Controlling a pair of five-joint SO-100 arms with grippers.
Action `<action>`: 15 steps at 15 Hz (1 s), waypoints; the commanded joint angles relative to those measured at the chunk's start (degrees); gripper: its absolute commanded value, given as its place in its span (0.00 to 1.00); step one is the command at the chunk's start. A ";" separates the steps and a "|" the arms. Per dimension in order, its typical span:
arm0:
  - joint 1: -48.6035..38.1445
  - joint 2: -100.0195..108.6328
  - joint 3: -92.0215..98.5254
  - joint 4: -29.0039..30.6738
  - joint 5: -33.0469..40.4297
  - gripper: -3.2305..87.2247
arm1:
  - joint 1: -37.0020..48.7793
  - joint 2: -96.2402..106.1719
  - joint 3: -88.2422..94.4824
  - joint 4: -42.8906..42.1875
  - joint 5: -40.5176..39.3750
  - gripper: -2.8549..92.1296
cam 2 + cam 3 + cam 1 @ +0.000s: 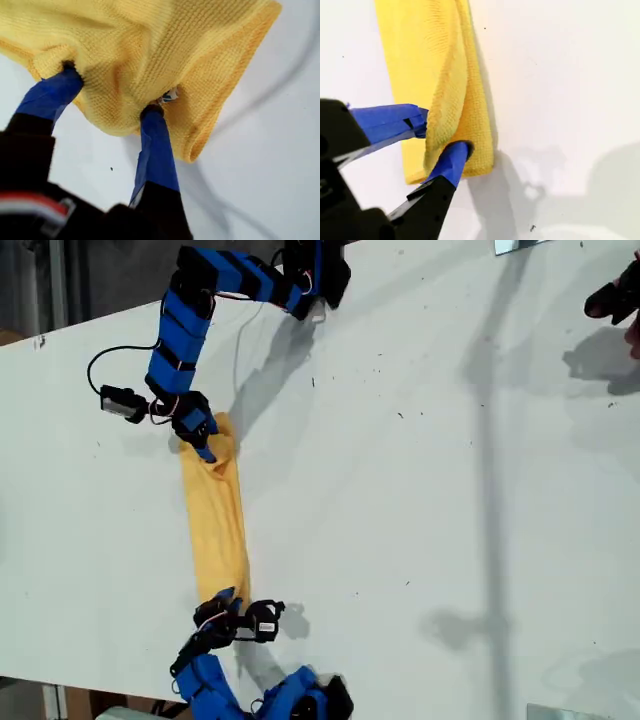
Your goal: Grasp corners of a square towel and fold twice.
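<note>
The square towel (215, 525) lies folded into a narrow yellow-orange strip on the white table (420, 490), left of centre in the exterior view. My first gripper (203, 445) is shut on the strip's far, bunched end. In the first wrist view its blue fingers (155, 145) dig into puckered cloth (150, 45), beside a small label and a hemmed corner (267, 12). My second gripper (226, 598) holds the near end. In the second wrist view it (441, 136) pinches a raised layer of the towel (420, 60) just above a rounded corner (482, 167).
The first arm's base (310, 280) sits at the table's far edge and the second arm's base (310, 700) at the near edge. A dark object (615, 295) shows at the exterior view's upper right. A black cable (100, 365) loops beside the first arm.
</note>
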 commanded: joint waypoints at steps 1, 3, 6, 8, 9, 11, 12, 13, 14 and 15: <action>-0.62 6.24 -0.70 7.38 -2.55 0.11 | -0.44 3.87 -3.60 0.18 0.44 0.34; -3.52 15.47 -0.18 13.89 -1.23 0.11 | -0.18 4.04 -3.60 0.44 0.53 0.33; -9.49 25.58 -0.44 19.78 3.08 0.11 | 0.26 7.38 -3.52 3.69 0.53 0.34; -6.50 21.62 -1.14 18.63 3.16 0.11 | 0.09 8.79 -2.90 3.78 0.53 0.32; -5.80 17.58 -2.46 18.54 2.46 0.11 | 0.18 8.44 -2.90 3.69 0.53 0.31; -2.46 9.49 -2.20 10.99 2.20 0.11 | 0.35 7.73 -3.08 3.43 0.53 0.29; -3.08 3.87 -9.14 17.93 1.14 0.11 | 0.53 7.38 -3.25 3.43 0.44 0.29; -3.52 10.72 -4.13 11.34 1.32 0.13 | 0.70 7.21 -3.25 3.34 0.44 0.28; -1.49 8.44 -4.83 8.35 2.46 0.15 | 0.79 7.03 -3.25 3.34 0.35 0.28; -2.99 0.26 -15.64 20.57 1.58 0.15 | 0.79 7.03 -3.25 3.25 0.18 0.28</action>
